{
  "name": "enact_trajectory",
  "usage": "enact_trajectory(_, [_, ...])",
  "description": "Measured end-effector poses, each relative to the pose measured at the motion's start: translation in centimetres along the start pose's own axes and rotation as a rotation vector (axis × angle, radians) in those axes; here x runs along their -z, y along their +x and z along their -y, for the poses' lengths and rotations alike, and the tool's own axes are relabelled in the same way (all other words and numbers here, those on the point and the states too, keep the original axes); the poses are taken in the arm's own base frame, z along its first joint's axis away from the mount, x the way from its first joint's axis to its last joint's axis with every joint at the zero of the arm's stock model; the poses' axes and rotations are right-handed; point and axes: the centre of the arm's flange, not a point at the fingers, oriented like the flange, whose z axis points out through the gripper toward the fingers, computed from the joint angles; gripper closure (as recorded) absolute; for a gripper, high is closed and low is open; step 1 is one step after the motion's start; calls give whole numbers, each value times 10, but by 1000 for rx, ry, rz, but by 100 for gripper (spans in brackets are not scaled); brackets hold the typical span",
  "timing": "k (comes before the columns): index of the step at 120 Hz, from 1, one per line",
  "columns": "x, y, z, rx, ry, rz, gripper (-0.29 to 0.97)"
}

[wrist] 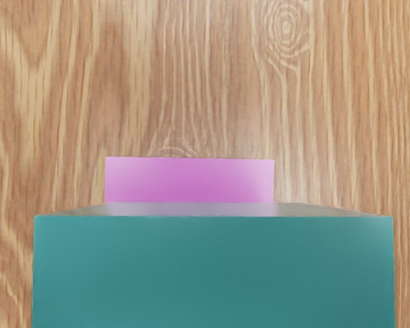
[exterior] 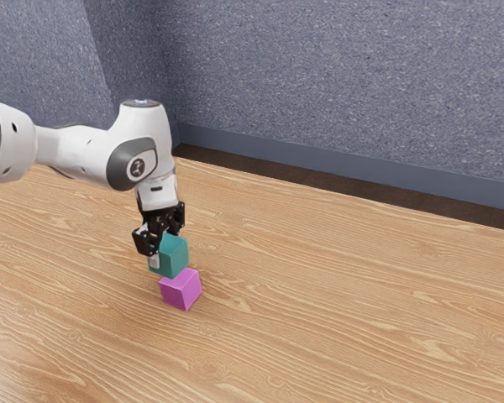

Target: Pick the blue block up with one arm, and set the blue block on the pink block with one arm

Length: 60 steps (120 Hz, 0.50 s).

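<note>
Teal block (exterior: 175,259): held in the gripper, right over the pink block, tipped a little.
Gripper (exterior: 163,246): black, pointing down, its two fingers squeezed on the sides of the teal block.
Pink block (exterior: 181,288): sits flat on the wooden table (exterior: 361,294), just under the teal block.
Gap between blocks: very small or none; I cannot tell if they touch.
Line-up: the teal block is a bit toward the exterior view's left of the pink one.
Wrist view: the teal block (wrist: 212,270) is big and close under the hand, with a strip of the pink block (wrist: 189,180) peeking out past it, and the wood table (wrist: 191,75) beyond.
Arm (exterior: 84,151): white and grey, coming in from the exterior view's left.
Wall (exterior: 361,75): grey-blue and bumpy, behind the table.
</note>
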Motion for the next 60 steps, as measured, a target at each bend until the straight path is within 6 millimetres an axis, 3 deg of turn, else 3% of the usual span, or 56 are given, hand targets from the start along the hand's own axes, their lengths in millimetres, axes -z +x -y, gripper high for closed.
enact_trajectory(46, [-5, 7, -5, -16, -10, -17, 31])
enact_trajectory(60, [-5, 5, -5, -12, -12, -26, 21])
